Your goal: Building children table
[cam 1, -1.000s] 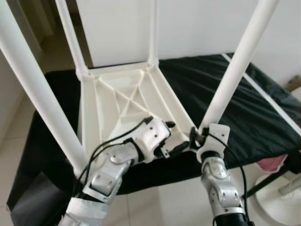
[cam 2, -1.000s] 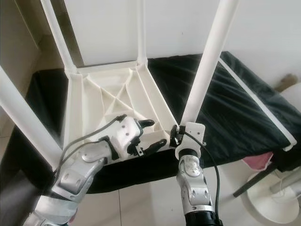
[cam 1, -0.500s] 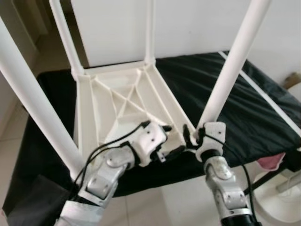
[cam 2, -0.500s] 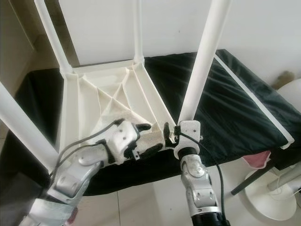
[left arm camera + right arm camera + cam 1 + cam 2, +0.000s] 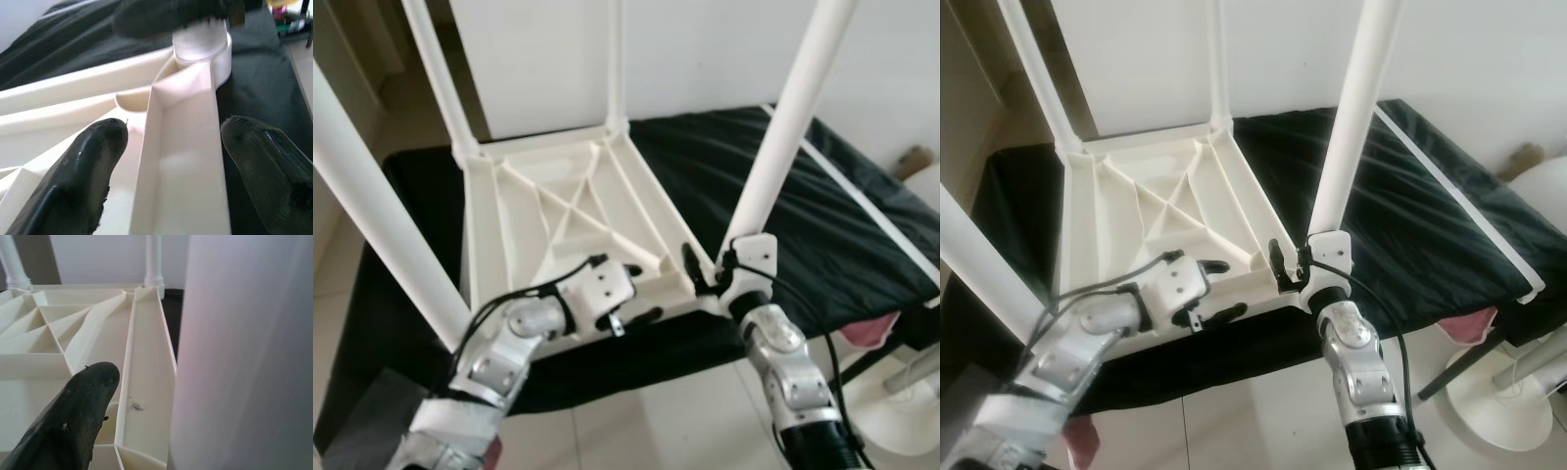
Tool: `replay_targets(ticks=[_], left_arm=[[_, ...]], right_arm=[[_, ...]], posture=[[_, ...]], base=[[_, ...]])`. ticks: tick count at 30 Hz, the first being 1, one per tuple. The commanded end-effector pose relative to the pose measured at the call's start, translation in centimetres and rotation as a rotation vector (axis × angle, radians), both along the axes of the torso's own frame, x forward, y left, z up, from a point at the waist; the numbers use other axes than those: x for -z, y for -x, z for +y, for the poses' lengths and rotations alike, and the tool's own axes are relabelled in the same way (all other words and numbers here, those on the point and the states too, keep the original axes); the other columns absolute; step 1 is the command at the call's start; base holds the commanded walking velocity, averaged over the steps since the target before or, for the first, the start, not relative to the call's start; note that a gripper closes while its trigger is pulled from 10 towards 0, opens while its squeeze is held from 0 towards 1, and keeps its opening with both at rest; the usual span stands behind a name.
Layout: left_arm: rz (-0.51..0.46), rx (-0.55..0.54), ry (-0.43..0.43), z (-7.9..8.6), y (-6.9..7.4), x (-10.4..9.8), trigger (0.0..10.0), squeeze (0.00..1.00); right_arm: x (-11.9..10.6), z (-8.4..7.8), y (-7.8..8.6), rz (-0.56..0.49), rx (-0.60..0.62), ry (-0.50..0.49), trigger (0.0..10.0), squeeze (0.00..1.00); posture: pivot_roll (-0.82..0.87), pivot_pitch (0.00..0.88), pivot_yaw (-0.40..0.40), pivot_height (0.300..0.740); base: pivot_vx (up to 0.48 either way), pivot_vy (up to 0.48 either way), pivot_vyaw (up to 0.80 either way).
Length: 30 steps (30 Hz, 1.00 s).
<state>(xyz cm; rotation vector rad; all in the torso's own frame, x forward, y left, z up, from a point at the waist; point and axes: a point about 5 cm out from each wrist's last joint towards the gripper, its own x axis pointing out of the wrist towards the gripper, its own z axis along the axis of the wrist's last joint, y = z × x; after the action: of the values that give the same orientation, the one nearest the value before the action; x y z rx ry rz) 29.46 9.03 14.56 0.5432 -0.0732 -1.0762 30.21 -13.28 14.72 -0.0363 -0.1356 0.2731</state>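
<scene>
Table (image 5: 558, 211) is lying upside down at the centre of the frame on a black-covered desk (image 5: 862, 225), legs pointing up. The left hand (image 5: 631, 294), fingers spread, is straddling the near rim; the right hand (image 5: 705, 269) is wrapping the base of the near-right leg (image 5: 773, 157). This looks like seating that leg, which next needs a firm push or twist. Leg tops are cut off, and the right fingers' closure is hidden.

White plastic children's table (image 5: 558, 211) lies inverted on a black-covered surface (image 5: 822, 225), ribbed underside facing up. Four white round legs (image 5: 783, 127) stand upright from its corners. Diagonal ribs cross the underside; a channel runs along each edge.
</scene>
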Motion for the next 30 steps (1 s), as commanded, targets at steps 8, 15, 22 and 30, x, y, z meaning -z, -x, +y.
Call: replay_targets(ticks=[8,15,22,30], left_arm=[[-0.003,-0.014,-0.038,2.1,-0.4,0.0,10.0,0.00],[0.070,0.032,0.006,1.5,1.2,0.8,10.0,0.00],[0.170,0.041,0.241,-0.8,3.5,0.3,10.0,0.00],[0.207,-0.075,0.340,-1.1,3.8,-0.2,10.0,0.00]], right_arm=[[0.4,0.8,0.6,0.013,-0.118,0.013,10.0,0.00],[1.0,0.8,1.6,0.029,-0.145,0.004,10.0,0.00],[1.1,-1.1,3.8,-0.006,-0.079,-0.046,10.0,0.00],[1.0,-2.3,5.5,-0.037,-0.020,-0.055,10.0,0.00]], posture=[[-0.06,0.045,-0.005,0.740],[-0.06,0.053,-0.006,0.740],[-0.05,0.062,-0.012,0.740],[-0.06,0.072,-0.002,0.740]], base=[[0.000,0.000,0.00],[0.000,0.000,0.00],[0.000,0.000,0.00],[0.000,0.000,0.00]])
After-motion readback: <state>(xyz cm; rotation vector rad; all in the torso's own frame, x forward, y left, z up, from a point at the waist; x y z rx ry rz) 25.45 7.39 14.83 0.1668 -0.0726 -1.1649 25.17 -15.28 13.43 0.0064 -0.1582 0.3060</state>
